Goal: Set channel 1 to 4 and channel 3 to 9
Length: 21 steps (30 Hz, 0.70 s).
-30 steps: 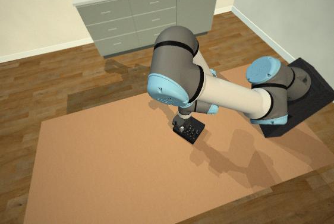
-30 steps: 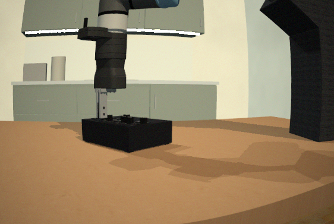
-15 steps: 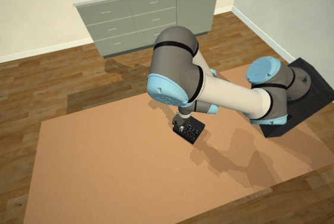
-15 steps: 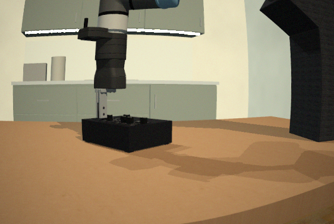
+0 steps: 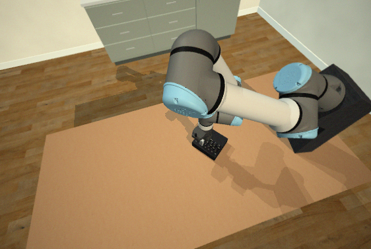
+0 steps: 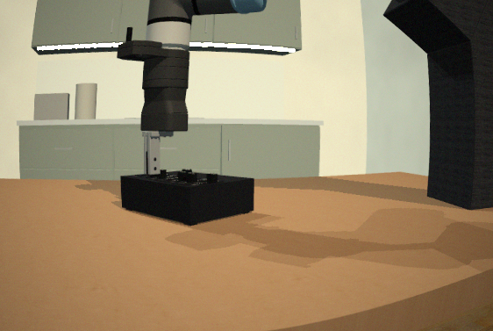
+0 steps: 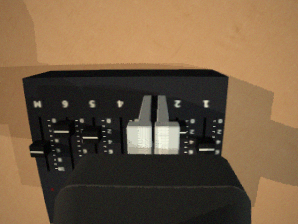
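The black lighting desk (image 5: 210, 144) stands flat on the tan table, and also shows in the exterior view (image 6: 188, 197) and the wrist view (image 7: 127, 136). It carries a row of several numbered faders. My gripper (image 7: 154, 109) is shut, its two pale fingers pressed together and pointing straight down onto the desk top over the channel 3 track, between the 4 and 2 labels. The fingers hide that fader's cap. The channel 1 cap (image 7: 208, 148) sits near the middle of its scale at the right end. In the top and exterior views the fingertips (image 5: 202, 142) (image 6: 153, 170) reach the desk's top surface.
The arm's dark base block (image 5: 333, 109) stands at the table's right edge. A grey cabinet (image 5: 165, 20) with a canister and boxes on top stands at the far wall, well away from the table.
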### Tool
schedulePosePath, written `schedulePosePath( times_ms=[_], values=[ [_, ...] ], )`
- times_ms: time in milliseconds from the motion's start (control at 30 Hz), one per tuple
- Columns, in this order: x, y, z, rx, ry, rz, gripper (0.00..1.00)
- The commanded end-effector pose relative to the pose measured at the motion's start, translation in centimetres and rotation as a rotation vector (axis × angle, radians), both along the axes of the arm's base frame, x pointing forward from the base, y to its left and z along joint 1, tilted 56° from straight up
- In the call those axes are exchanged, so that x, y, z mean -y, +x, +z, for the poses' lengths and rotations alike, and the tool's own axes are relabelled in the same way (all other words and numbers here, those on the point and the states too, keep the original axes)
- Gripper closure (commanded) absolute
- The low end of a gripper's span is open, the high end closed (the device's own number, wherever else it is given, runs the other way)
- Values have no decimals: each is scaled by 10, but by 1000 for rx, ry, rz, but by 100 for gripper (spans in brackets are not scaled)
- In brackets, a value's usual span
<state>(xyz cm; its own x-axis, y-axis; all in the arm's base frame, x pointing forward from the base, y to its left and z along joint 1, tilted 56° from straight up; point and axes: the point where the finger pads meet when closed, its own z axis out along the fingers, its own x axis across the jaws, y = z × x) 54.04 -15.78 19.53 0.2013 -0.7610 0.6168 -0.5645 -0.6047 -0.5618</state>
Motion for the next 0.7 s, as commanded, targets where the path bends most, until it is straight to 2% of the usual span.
schedulePosePath(
  times_ms=[0,667],
  values=[
    [1,-3,-3,-2,2,0,100],
    [7,-9,-10,-2,2,0,100]
  ],
)
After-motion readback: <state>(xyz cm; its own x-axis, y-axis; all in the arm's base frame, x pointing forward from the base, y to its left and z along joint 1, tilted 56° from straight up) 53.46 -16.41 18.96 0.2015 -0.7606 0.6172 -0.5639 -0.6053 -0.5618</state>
